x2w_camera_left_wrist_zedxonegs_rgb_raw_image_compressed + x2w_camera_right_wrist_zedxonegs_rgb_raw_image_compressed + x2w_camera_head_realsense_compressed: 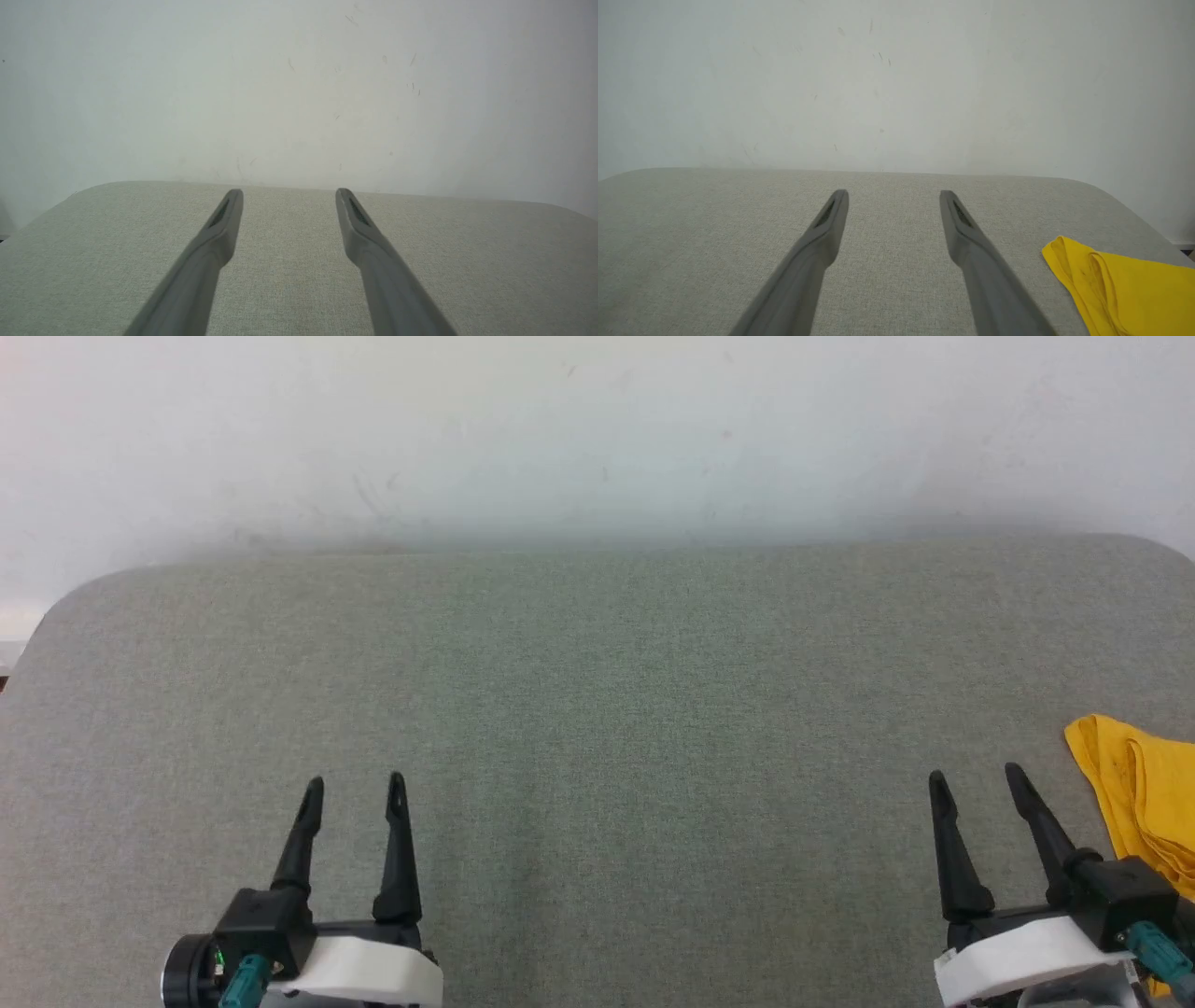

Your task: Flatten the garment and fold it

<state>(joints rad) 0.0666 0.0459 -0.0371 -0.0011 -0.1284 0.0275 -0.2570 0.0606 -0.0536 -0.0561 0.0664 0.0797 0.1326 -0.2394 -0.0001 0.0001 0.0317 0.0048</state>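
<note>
Bunched at the right edge of the grey padded table, just beside the right gripper, well apart from the left gripper: yellow garment. Likely light, limp, quick to ruck; best pinched at its nearest folded edge. Spread wide and empty, both pairs of jaws

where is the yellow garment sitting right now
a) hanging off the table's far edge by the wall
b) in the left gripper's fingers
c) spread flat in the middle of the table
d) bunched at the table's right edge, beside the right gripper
d: the garment lies bunched on the grey table just right of the open right gripper, untouched; the left gripper is open and holds nothing.
</note>
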